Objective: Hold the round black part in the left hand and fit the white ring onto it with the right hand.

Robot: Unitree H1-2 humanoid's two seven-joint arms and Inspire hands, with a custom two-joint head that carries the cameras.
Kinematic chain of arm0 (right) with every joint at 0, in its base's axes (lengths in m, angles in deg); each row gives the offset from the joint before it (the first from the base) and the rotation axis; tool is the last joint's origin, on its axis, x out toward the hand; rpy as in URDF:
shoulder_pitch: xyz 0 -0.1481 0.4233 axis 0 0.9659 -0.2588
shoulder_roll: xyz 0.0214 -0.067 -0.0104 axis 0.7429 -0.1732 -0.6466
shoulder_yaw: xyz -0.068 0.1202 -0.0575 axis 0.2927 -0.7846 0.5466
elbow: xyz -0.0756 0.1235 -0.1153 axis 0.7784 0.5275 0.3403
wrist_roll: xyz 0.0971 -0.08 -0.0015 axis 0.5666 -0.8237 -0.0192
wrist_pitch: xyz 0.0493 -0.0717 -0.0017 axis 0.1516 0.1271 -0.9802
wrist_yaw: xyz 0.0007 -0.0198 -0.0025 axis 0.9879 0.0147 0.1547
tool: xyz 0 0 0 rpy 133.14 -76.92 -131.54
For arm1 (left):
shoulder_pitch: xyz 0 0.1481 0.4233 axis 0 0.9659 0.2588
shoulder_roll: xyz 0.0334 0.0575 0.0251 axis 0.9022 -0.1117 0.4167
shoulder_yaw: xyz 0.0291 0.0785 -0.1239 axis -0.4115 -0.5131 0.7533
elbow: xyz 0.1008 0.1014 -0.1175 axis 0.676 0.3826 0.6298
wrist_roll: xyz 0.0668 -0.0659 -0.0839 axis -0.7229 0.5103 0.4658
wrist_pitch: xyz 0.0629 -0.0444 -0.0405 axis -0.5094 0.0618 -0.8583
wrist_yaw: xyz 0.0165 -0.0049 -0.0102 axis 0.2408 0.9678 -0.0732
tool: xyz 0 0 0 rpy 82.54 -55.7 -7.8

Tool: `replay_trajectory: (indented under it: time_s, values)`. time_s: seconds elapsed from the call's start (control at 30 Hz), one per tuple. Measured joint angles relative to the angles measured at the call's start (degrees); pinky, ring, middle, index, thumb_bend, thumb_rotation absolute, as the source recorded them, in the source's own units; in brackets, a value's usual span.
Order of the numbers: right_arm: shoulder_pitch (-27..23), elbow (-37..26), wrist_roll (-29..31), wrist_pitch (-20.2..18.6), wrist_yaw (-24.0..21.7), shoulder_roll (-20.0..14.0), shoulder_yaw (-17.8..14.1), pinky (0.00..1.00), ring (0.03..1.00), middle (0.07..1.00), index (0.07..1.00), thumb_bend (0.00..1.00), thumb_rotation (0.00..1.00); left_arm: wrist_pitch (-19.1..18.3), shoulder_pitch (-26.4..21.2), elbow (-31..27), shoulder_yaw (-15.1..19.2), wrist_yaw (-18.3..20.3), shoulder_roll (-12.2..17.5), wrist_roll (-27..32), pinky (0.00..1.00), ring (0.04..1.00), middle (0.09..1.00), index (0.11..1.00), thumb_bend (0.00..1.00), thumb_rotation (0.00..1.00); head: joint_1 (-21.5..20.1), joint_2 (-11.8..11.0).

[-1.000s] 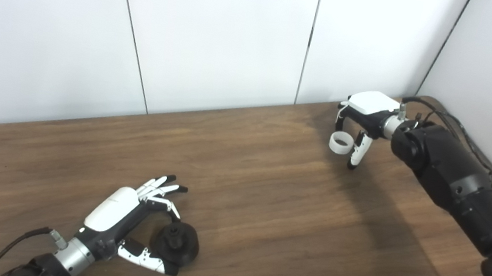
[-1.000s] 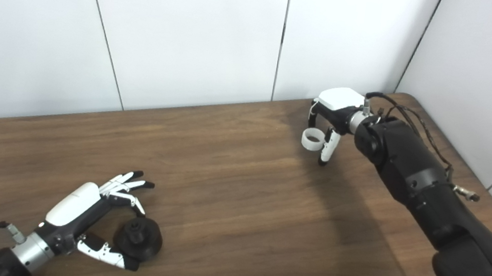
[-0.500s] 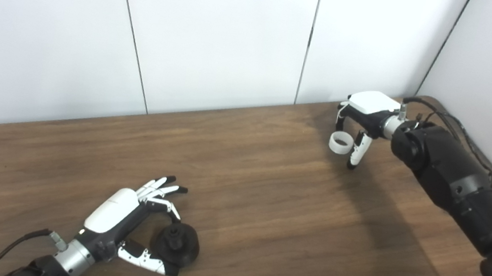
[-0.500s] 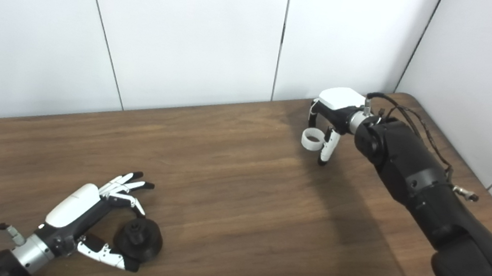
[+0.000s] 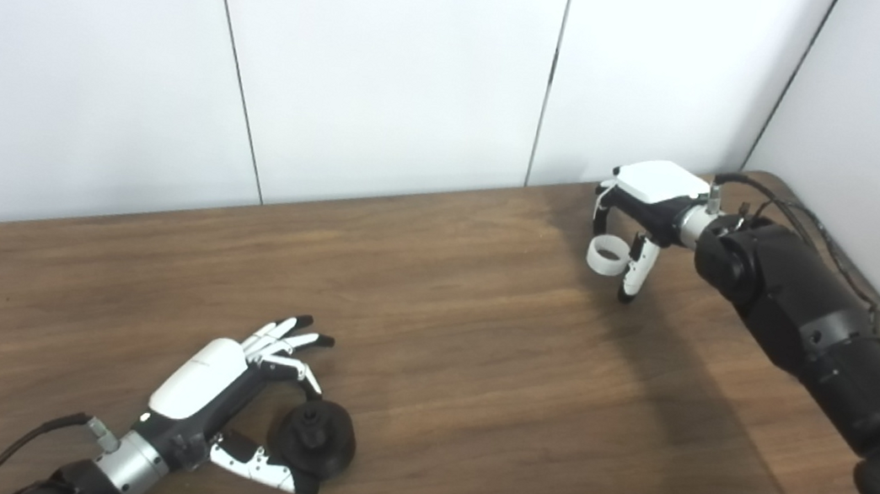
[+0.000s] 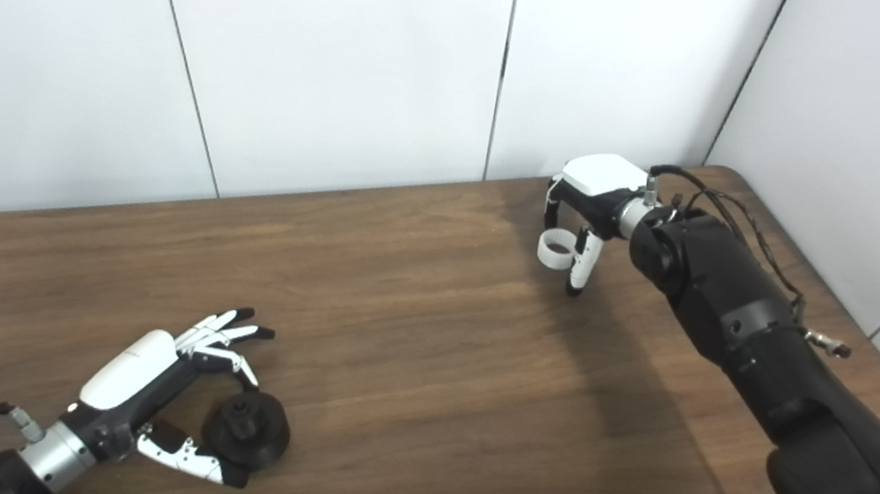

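The round black part (image 5: 313,439) lies on the wooden table (image 5: 472,387) at the near left, its small hub facing up. My left hand (image 5: 217,388) is around it: the thumb touches its near edge and one curled finger touches its far side, while the other fingers stay spread above. At the far right, my right hand (image 5: 642,210) hangs a little above the table, open around the white ring (image 5: 607,256), which lies on the table between thumb and fingers with its hole facing up. The two hands are far apart.
White wall panels (image 5: 396,63) close off the table at the back and on the right. The table's right corner lies behind my right arm (image 5: 812,330), with cables (image 5: 832,239) running along it. A cable (image 5: 23,443) trails from my left wrist.
My right hand has drifted slightly left around the white ring, which has stayed in place. My left hand and the black part have hardly moved.
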Motion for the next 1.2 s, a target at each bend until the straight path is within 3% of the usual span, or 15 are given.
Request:
replay_trajectory:
  time_s: [0.57,0.63,0.67,1.2]
  values:
    - [-0.7,1.3,0.5,-0.5,0.0,0.2,0.2,1.0,1.0,0.905,0.602,0.84,0.22,0.0,0.5,-0.5,0.7,0.2,0.0,-0.3,1.0,1.0,0.892,0.481,0.52,0.06,0.0,-0.1]
    - [-0.7,1.3,0.5,-0.5,-0.2,0.2,0.2,1.0,1.0,0.894,0.514,0.59,0.16,0.0,0.5,-0.7,0.7,0.5,0.0,-0.3,1.0,1.0,0.891,0.481,0.52,0.06,-0.2,0.1]
    - [-0.7,1.3,0.5,-0.4,-0.2,0.2,0.2,1.0,1.0,0.886,0.502,0.56,0.16,0.0,0.5,-0.7,0.7,0.5,0.0,-0.3,1.0,1.0,0.89,0.481,0.52,0.06,-0.2,0.1]
    - [-0.7,1.8,1.2,0.4,1.3,0.5,0.3,1.0,1.0,0.842,0.484,0.53,0.14,-0.1,0.8,-1.4,1.0,1.5,0.3,-0.3,1.0,1.0,0.889,0.481,0.52,0.06,-0.2,0.7]
